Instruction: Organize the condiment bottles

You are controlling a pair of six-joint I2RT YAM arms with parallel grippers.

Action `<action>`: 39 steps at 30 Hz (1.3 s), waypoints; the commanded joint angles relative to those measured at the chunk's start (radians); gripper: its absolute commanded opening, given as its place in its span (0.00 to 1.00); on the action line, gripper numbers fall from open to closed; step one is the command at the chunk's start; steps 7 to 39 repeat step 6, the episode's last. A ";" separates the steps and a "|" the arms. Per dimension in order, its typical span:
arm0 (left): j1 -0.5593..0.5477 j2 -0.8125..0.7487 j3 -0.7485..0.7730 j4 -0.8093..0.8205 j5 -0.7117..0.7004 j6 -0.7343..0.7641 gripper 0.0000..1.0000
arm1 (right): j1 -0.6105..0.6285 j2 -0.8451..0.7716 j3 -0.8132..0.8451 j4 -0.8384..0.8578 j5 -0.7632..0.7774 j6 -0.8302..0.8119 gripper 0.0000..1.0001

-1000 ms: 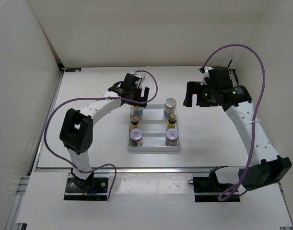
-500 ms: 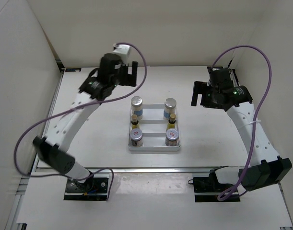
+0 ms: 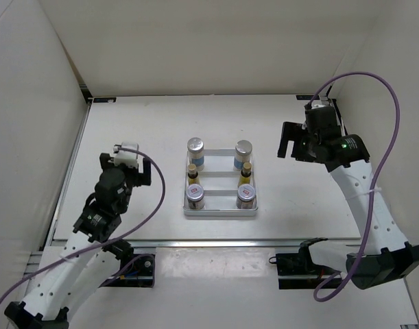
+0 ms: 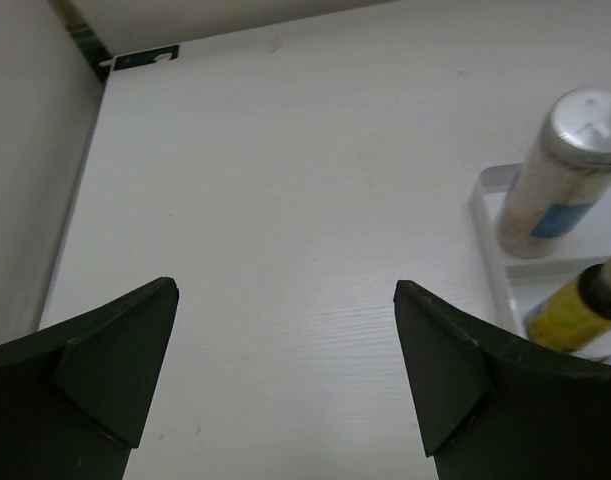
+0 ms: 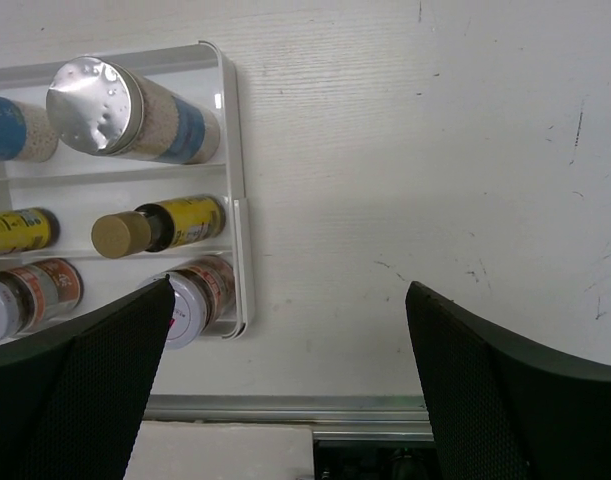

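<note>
Left pincer (image 4: 285, 375): fingers spread wide, gripping nothing; held over bare table (image 4: 285, 200), left of the tray (image 3: 219, 212) and well apart from it.
Right pincer (image 5: 290, 390): fingers spread wide, gripping nothing; held over the table just right of the tray.
Tray: flat at mid-table, between the two arms; three cross rows, two bottles per row.
White bottles (image 3: 195, 152) (image 3: 243, 153): far row, upright, silver caps, blue labels.
Yellow bottles (image 3: 193, 173) (image 3: 245, 171): middle row, upright.
Jars (image 3: 195, 197) (image 3: 246, 195): near row, upright, silver lids.
Clearance: both pincers apart from all six bottles.
</note>
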State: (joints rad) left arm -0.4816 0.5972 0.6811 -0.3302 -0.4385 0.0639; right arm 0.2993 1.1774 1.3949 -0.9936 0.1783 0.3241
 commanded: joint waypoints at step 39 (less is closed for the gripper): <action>0.034 -0.083 -0.147 0.097 -0.223 0.105 1.00 | -0.003 -0.051 0.027 0.015 0.009 -0.031 1.00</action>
